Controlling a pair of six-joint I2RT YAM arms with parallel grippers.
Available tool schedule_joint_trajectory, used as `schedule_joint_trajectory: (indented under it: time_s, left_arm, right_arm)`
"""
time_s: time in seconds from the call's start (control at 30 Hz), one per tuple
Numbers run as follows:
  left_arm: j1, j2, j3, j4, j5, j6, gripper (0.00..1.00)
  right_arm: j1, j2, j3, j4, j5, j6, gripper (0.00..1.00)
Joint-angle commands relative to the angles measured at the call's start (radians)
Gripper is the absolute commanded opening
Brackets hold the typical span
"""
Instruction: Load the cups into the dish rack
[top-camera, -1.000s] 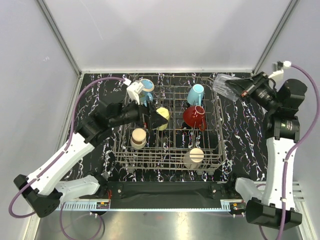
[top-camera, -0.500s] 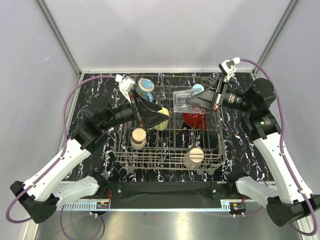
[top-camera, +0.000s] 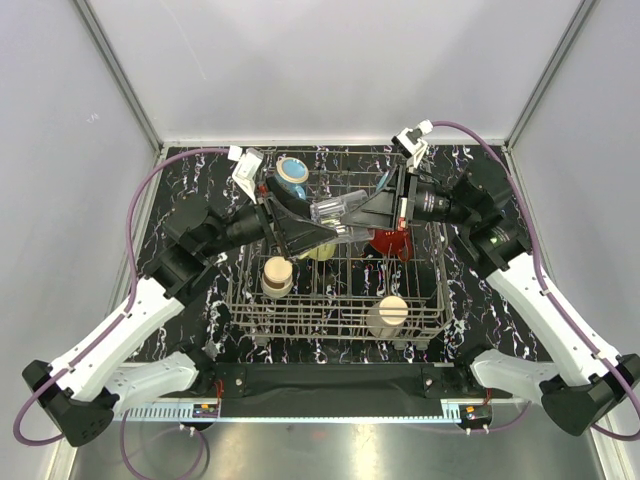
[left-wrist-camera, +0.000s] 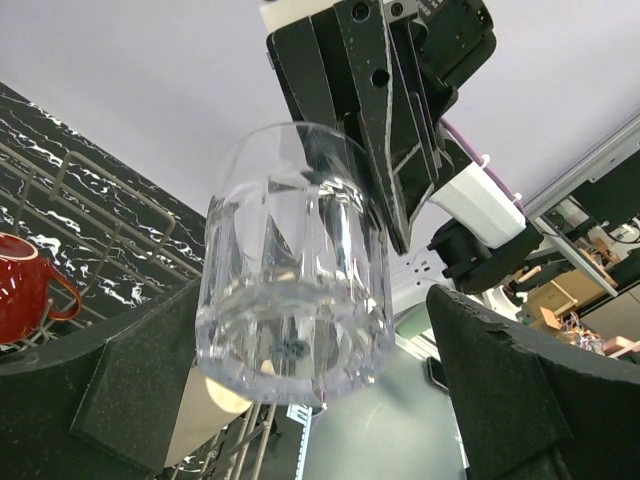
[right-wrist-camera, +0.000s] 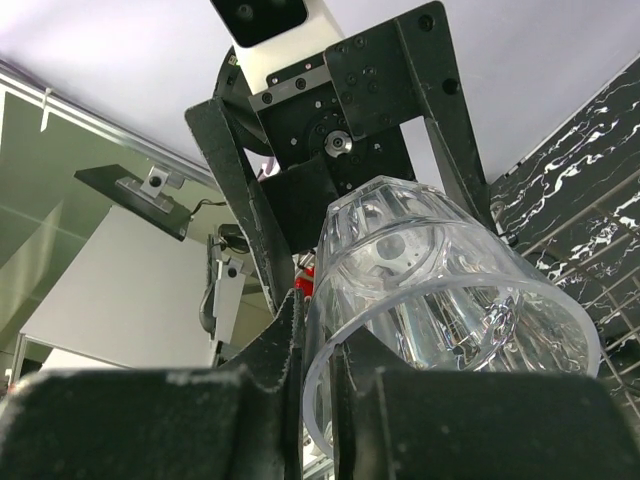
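Note:
My right gripper (top-camera: 368, 211) is shut on the rim of the small clear glass (top-camera: 338, 210) and holds it on its side above the dish rack (top-camera: 436, 300). The right wrist view shows its fingers (right-wrist-camera: 300, 350) pinching the glass wall (right-wrist-camera: 450, 290). My left gripper (top-camera: 316, 226) is open, its fingers on either side of the glass without touching it. In the left wrist view the glass (left-wrist-camera: 295, 290) hangs between the wide pads (left-wrist-camera: 130, 390). In the rack are a red mug (top-camera: 390, 238), a yellow-green mug (top-camera: 322, 251) and two cream cups (top-camera: 277, 272) (top-camera: 388, 313).
A light blue cup (top-camera: 292, 176) stands at the rack's back left corner. The rack fills most of the black marbled tabletop (top-camera: 490, 320). White walls close the back and both sides. Both arms meet over the rack's middle back.
My right arm has swung the glass left from the table's back right corner to over the rack. The left gripper has lifted and turned its open fingers around the glass.

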Motion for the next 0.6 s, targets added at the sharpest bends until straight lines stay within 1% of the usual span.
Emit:
schedule_joint_trajectory:
  time_s: [0.0,0.03,0.1,0.23,0.33,0.37,0.4,0.43,0.47,0.5,0.53,0.57]
  left_arm:
    - [0.0,0.008,0.008,0.096,0.058,-0.022,0.96]
    - [0.001,0.01,0.008,0.101,0.065,-0.022,0.93]
    - [-0.002,0.011,0.01,0.101,0.071,-0.022,0.9]
    - [-0.002,0.013,0.007,0.1,0.079,-0.022,0.79]
    - [-0.005,0.016,0.013,0.1,0.083,-0.018,0.56]
    - [-0.005,0.02,0.025,0.086,0.085,-0.013,0.46]
    - [-0.005,0.025,0.033,0.074,0.083,-0.007,0.24]
    - [-0.005,0.026,0.042,0.052,0.077,0.013,0.14]
    - [-0.005,0.034,0.065,-0.013,0.066,0.028,0.0]
    - [-0.005,0.037,0.076,-0.049,0.043,0.06,0.0]
    - [-0.005,0.039,0.082,-0.077,0.037,0.073,0.0]
    - [-0.005,0.043,0.093,-0.119,0.031,0.083,0.0]
  right_arm:
    - [0.022,-0.001,0.002,0.085,0.036,-0.02,0.0]
    - [0.022,-0.001,0.001,0.076,0.061,-0.024,0.0]
    - [0.022,-0.007,-0.009,0.077,0.076,-0.031,0.0]
    - [0.022,-0.001,-0.015,0.088,0.081,-0.023,0.0]
    - [0.022,0.002,-0.018,0.091,0.081,-0.02,0.0]
    - [0.022,0.004,-0.012,0.083,0.081,-0.027,0.05]
    - [0.022,0.001,-0.006,0.067,0.084,-0.041,0.14]
    - [0.024,-0.001,0.004,0.0,0.108,-0.061,0.24]
    - [0.024,-0.013,0.025,-0.041,0.133,-0.11,0.45]
    - [0.024,-0.019,0.039,-0.123,0.168,-0.139,0.52]
    - [0.024,-0.027,0.053,-0.259,0.249,-0.173,0.59]
    - [0.022,-0.039,0.08,-0.332,0.297,-0.24,0.69]
